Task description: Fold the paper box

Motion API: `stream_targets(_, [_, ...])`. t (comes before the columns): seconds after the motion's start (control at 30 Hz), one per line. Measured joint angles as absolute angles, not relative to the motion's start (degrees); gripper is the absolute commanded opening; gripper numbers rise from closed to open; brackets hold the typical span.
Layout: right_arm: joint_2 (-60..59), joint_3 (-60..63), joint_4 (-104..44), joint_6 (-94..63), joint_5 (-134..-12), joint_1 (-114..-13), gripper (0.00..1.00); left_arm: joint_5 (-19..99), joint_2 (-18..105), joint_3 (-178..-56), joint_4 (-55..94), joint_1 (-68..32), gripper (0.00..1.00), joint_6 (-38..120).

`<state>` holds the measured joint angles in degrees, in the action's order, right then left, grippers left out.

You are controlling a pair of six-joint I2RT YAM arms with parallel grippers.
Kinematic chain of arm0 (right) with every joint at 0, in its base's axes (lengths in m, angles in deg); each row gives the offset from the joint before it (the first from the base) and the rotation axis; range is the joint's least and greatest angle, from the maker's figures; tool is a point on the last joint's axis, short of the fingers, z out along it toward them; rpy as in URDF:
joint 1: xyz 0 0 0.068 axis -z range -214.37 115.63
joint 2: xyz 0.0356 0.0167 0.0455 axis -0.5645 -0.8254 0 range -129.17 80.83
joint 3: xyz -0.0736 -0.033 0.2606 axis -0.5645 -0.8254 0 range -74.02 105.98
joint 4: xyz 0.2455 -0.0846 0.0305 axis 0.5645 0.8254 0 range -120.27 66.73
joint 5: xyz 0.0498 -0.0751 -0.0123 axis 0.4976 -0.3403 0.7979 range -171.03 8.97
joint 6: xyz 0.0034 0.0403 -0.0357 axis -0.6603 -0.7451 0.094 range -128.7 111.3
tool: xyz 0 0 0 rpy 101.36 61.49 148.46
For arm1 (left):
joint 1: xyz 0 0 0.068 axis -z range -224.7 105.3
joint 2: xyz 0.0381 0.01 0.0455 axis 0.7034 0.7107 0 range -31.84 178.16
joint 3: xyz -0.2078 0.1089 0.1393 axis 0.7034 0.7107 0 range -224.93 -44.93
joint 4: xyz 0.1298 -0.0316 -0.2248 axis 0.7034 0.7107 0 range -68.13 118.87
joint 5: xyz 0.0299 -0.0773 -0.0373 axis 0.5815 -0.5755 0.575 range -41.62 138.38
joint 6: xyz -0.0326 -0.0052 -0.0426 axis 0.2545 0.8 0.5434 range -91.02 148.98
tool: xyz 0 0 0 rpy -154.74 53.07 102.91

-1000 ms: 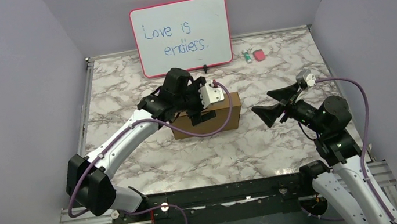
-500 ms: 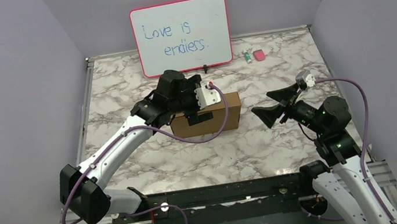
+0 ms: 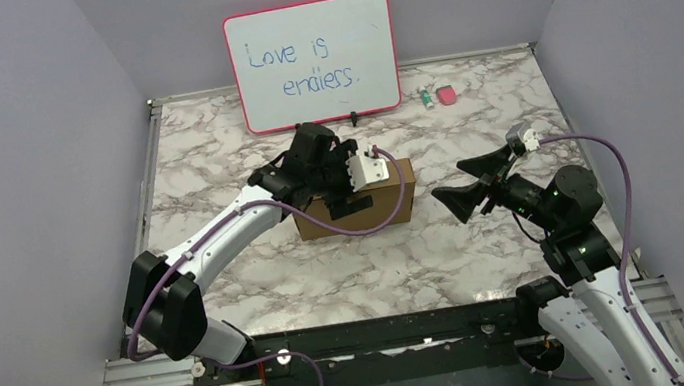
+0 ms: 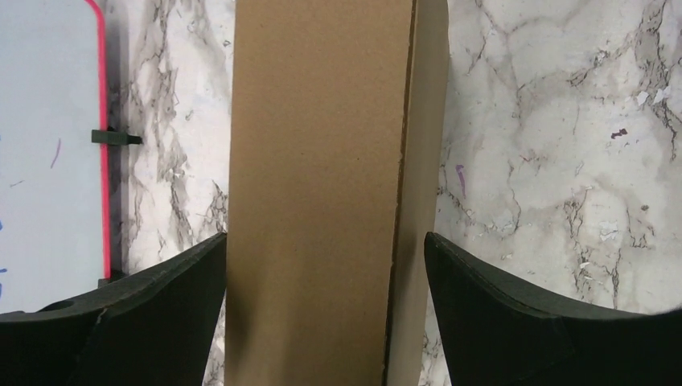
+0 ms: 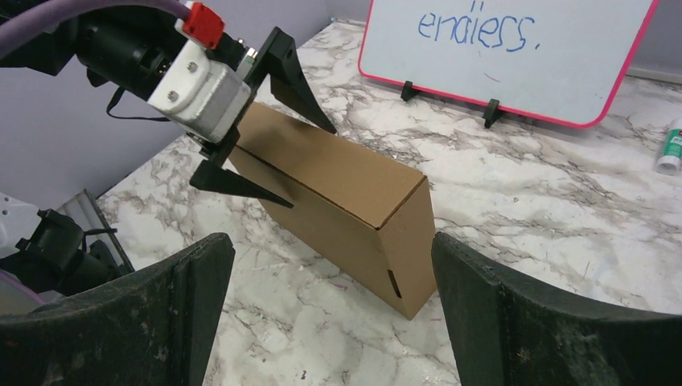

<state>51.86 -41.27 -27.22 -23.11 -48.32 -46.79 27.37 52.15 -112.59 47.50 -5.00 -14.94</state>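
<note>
The paper box [image 3: 387, 197] is a closed brown cardboard box standing on its long narrow side in the middle of the table, also seen in the left wrist view [image 4: 322, 121] and the right wrist view [image 5: 338, 185]. My left gripper [image 3: 351, 180] hangs over its top edge, open. One finger [image 4: 161, 305] is behind the box and the other [image 4: 515, 314] is in front, so the jaws straddle the narrow top [image 4: 325, 241]. My right gripper [image 3: 447, 180] hovers open to the right of the box with nothing between its fingers [image 5: 331, 237].
A pink-framed whiteboard [image 3: 312, 61] stands at the back on black feet. A pink eraser [image 3: 446, 94] and a small green-and-white marker [image 3: 426, 97] lie at the back right. Purple walls close in the left, right and back sides.
My left gripper slid a little left along the box top, then came back right, and its elbow shifted. The box and the right arm have hardly moved.
</note>
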Motion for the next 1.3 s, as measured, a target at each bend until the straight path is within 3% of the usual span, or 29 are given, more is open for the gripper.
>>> stream_targets(0.33, [51.9,-41.3,-27.2,-23.1,-48.3,-46.8,0.97,27.2,53.7,-113.1,48.2,-5.0,0.47,-13.7])
stream_targets(0.5, [51.9,-41.3,-27.3,-23.1,-48.3,-46.8,0.97,31.1,52.5,-113.7,48.4,-4.9,0.39,-13.3])
stream_targets(0.73, [51.9,-41.6,-27.6,-23.1,-48.3,-46.8,0.97,43.3,47.7,-112.0,45.2,-1.9,0.36,-12.4])
stream_targets(1.13, [51.9,-41.8,-27.6,-23.2,-48.3,-46.8,0.97,69.1,44.1,-89.8,20.1,10.7,0.37,-15.5])
stream_targets(1.3, [51.9,-41.9,-27.6,-23.2,-48.3,-46.8,0.97,74.3,44.1,-86.4,13.5,13.9,0.45,-16.1])
